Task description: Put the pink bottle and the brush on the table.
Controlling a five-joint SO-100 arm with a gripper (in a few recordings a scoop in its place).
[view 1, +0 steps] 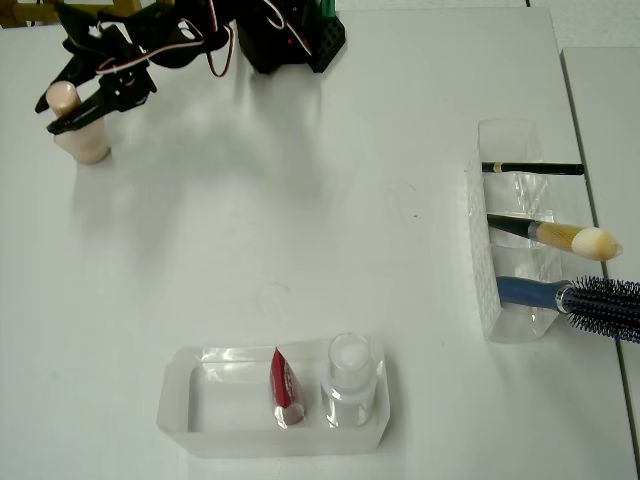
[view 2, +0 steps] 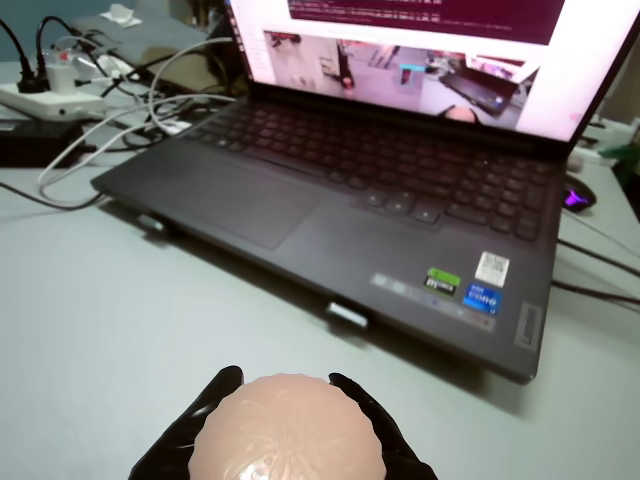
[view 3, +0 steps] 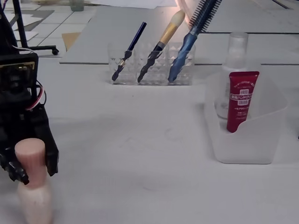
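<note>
The pink bottle (view 1: 80,135) stands upright near the far left corner of the white table (view 1: 300,230). Its rounded cap (view 2: 288,430) fills the bottom of the wrist view. My black gripper (view 1: 72,110) is shut on the cap, one finger pressed against each side (view 3: 30,158). In the fixed view the bottle (view 3: 32,186) sits at the bottom left and its base is cut off by the frame. The brush (view 1: 560,237), with black handle and cream tip, leans in the middle slot of a clear holder (view 1: 485,290) at the right (view 3: 163,39).
The holder also carries a thin black pencil (view 1: 535,168) and a blue hairbrush (view 1: 580,297). A clear tray (view 1: 180,400) at the front holds a red tube (view 1: 284,385) and a clear white-capped bottle (view 1: 349,380). A laptop (view 2: 400,190) and cables lie beyond the gripper.
</note>
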